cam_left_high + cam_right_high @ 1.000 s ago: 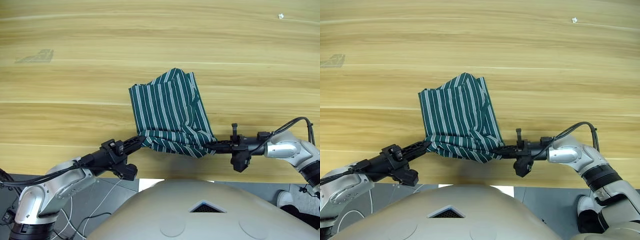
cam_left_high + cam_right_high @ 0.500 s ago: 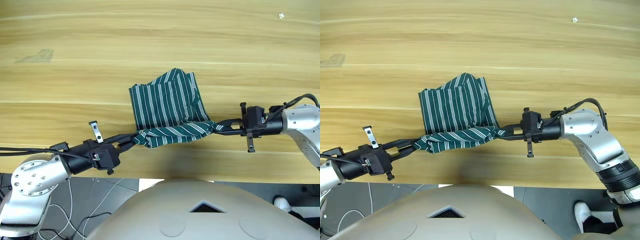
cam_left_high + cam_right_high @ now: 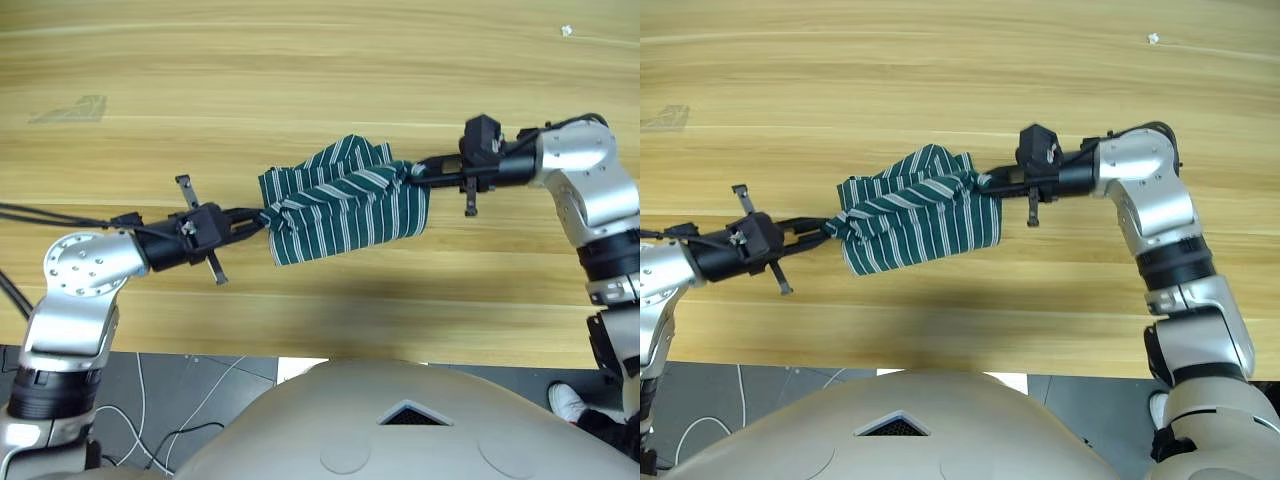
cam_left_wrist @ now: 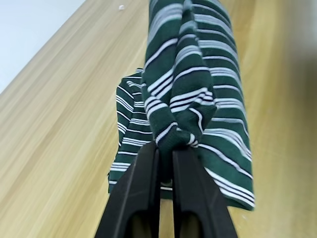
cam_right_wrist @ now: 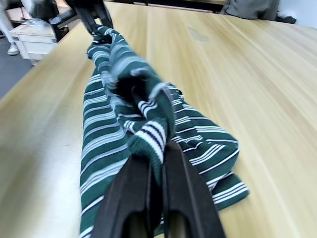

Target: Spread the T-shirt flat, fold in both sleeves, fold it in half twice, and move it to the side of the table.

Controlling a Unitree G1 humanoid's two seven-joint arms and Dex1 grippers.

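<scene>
Pale wood-grain planks formed the worktop (image 3: 300,60), running wide toward 12 o'clock, its near edge at 6 o'clock. Near the middle, the soft ribbed green-and-white striped T-shirt (image 3: 345,205) hung bunched. The left claw (image 3: 262,215) pinched a rolled hem at 9 o'clock, and the right claw (image 3: 415,170) pinched another at 2 o'clock.

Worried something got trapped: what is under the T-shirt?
The wooden table lies under the T-shirt, pinched by the left claw and right claw. The patch beneath the cloth is covered.
</scene>
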